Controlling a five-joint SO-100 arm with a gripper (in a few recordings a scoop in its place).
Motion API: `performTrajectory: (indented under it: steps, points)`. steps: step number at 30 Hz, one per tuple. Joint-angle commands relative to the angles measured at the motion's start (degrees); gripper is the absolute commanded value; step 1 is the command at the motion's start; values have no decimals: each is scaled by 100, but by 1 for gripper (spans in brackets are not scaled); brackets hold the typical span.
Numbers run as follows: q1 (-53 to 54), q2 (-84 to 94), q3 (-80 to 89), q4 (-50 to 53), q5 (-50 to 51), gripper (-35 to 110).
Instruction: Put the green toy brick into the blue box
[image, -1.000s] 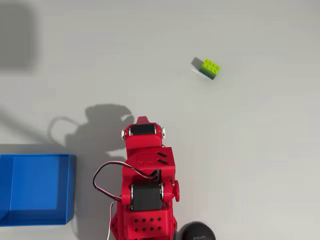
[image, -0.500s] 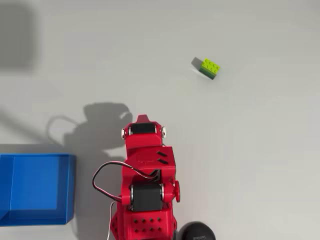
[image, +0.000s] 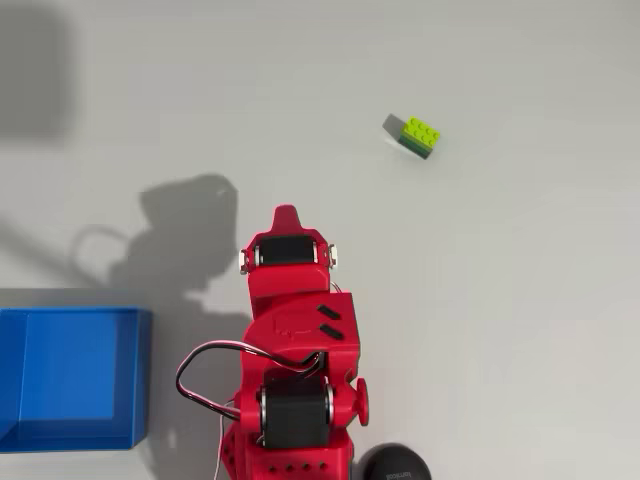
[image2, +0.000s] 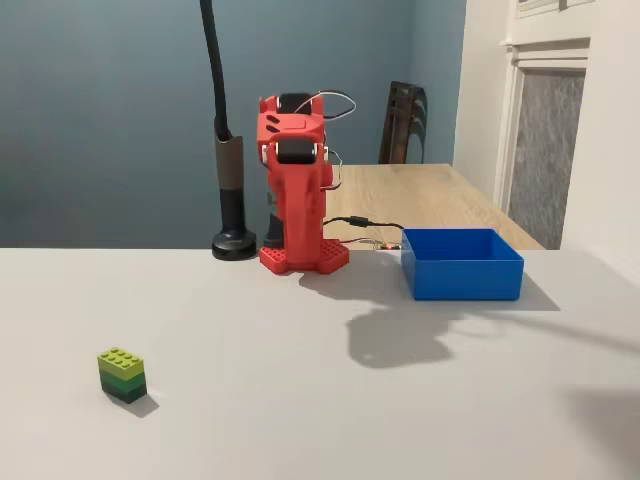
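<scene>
The green toy brick (image: 419, 137) lies alone on the pale table at the upper right of the overhead view, and at the near left in the fixed view (image2: 122, 375). The blue box (image: 70, 378) stands at the left edge of the overhead view, and to the right of the arm's base in the fixed view (image2: 461, 264); its inside looks bare. The red arm (image2: 296, 190) stands folded over its base. My gripper (image: 286, 214) shows as a red tip pointing up the picture, well short of the brick. Its jaws are hidden by the arm's own body.
A black round stand (image: 393, 464) with a dark pole (image2: 228, 170) sits beside the arm's base. A white and black cable (image: 205, 370) loops off the arm's left side. The arm's shadow falls on the table between the arm and the box.
The arm's top has unfolded a little and its tip has moved up the overhead picture, toward the brick's side. Brick and box have not moved.
</scene>
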Motion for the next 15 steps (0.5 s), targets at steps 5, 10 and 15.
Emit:
performTrajectory:
  steps: [5, 10, 15]
  points:
    - [167, -1336, -1081, -79, 229, 0]
    - [378, -2127, -1494, -79, 176, 14]
    - [642, -2839, -1881, -70, 105, 24]
